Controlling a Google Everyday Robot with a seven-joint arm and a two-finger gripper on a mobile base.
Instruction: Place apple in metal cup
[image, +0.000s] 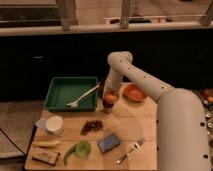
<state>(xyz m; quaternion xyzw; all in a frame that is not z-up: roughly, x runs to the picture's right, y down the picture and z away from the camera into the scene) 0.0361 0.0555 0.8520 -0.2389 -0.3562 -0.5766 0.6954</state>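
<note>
One round orange-red apple (110, 99) at my gripper (110, 95) above dull grey metal cup (107, 109), far edge; grasp: cannot tell; next, centred release.

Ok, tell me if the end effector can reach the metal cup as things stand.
Probably yes: the end effector hangs beside the orange bowl, apple at its tip, right above the cup, with nothing between them.

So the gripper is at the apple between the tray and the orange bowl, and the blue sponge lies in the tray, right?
No. The camera view shows the sponge on the table, between the green cup and the fork, not in the tray, which holds a white utensil. The gripper is at the apple, between tray and orange bowl.
</note>
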